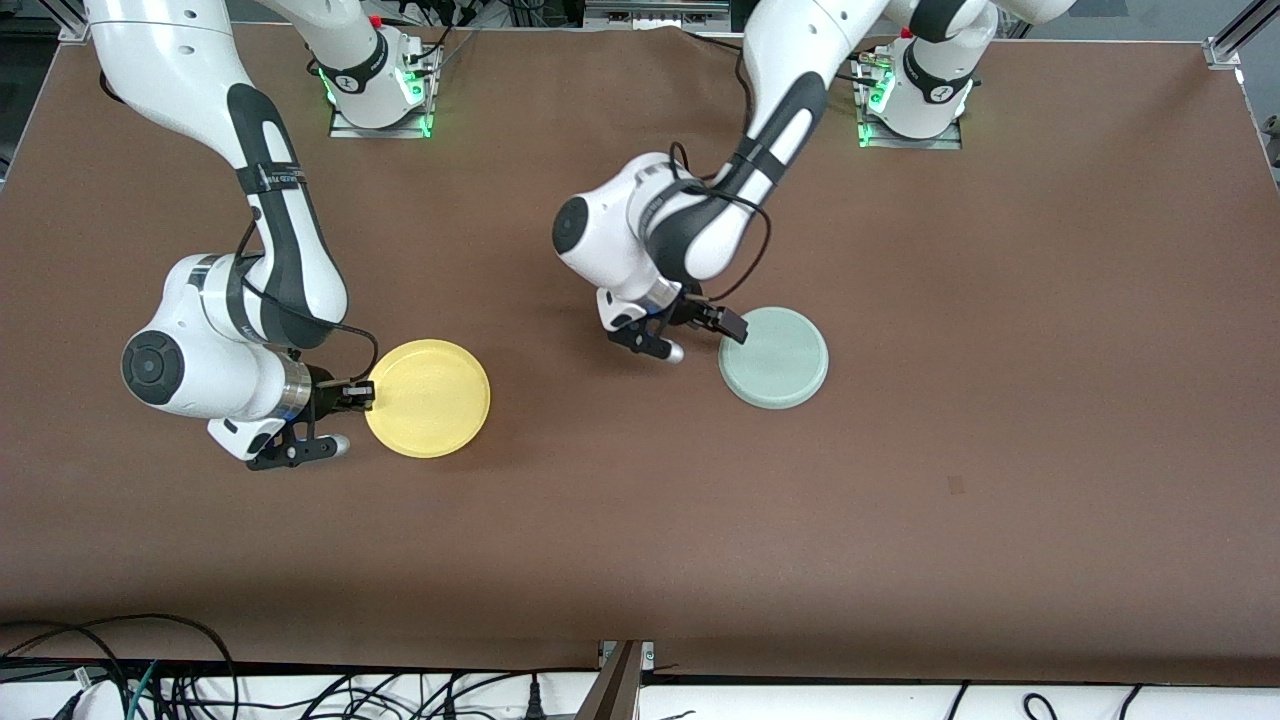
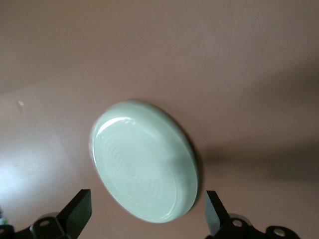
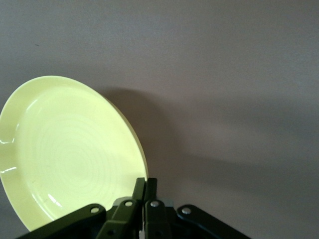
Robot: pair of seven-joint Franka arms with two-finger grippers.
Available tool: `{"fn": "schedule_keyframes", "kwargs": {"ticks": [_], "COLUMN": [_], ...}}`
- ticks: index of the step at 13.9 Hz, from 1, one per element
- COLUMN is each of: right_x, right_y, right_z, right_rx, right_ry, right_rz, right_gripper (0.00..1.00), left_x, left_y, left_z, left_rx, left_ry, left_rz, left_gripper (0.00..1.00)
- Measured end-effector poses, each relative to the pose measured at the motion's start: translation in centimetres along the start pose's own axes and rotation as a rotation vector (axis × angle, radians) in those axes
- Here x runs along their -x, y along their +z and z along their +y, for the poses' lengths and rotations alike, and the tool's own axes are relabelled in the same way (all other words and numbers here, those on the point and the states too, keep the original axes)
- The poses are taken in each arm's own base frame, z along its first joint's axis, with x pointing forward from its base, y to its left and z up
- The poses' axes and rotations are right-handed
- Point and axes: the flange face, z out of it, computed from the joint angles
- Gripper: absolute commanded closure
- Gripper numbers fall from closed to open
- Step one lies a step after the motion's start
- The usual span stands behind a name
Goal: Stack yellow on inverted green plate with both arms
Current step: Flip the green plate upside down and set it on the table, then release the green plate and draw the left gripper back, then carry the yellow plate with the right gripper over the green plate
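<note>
Right jaws: pressed together on the rim of the yellow plate (image 3: 70, 154), as is shown at close range in the right wrist view, where both fingers meet on the plate's edge.
Right gripper (image 1: 358, 397): held above the table and pointing nearly straight down at the plate's edge, on the side toward the right arm's end of the table.
Right arm (image 1: 250, 300): bent sharply at the elbow, its forearm brought down from the base and its wrist turned sideways toward the plate.
Yellow plate: seen right way up with its hollow facing upward; being round, it has no long axis. It is raised off the brown table (image 1: 1000, 350).
Left jaws: spread wide and released, with nothing between them; in the left wrist view one finger is seen at either side of the green plate (image 2: 144, 162).
Left gripper (image 1: 690, 335): placed just beside the green plate's edge, on the side toward the right arm's end.
Left arm (image 1: 700, 215): reached down from its base, the wrist folded low over the table.
Green plate: laid inverted on the table, base ring upward, well apart from the yellow plate.
Views compared: the distance between the two plates is shown by the front view alone; the domed underside of the green plate is made plain by the left wrist view.
</note>
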Motion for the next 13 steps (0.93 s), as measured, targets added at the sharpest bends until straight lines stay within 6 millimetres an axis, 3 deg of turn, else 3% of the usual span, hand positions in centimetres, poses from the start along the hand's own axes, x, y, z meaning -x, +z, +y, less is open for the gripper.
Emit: {"fn": "schedule_keyframes", "kwargs": {"ticks": [1,3,6,8,10,13], "right_x": [0.0,0.0,0.0,0.1,0.2,0.5], "right_y": [0.0,0.1,0.2,0.5,1.0,2.2], "right_z": [-0.1,-0.3,-0.9,-1.7,-4.0,-9.4], "right_rx": [-0.004,-0.013,-0.034,-0.044,-0.061,-0.094], "right_ry": [0.001,0.002,0.012,0.053,0.104,0.204], "right_rz": [0.0,-0.001,-0.002,-0.013,-0.03,-0.062], "right_gripper": [1.0,1.0,1.0,1.0,1.0,1.0], "left_x": [-1.0,-2.8,-3.8,-2.6,-0.9,2.7], "left_y": [0.0,0.0,-0.2,-0.5,-0.9,-2.3], "left_z": [-2.5,-9.7,-25.3,-33.8,-39.3,-47.1], "left_rx": [0.047,0.164,0.336,0.383,0.396,0.479], "left_ry": [-0.044,-0.134,-0.224,-0.298,-0.345,-0.415], "left_rz": [-0.007,-0.034,-0.024,0.0,0.005,0.016], "left_gripper": [0.0,0.0,0.0,0.0,0.0,0.0]}}
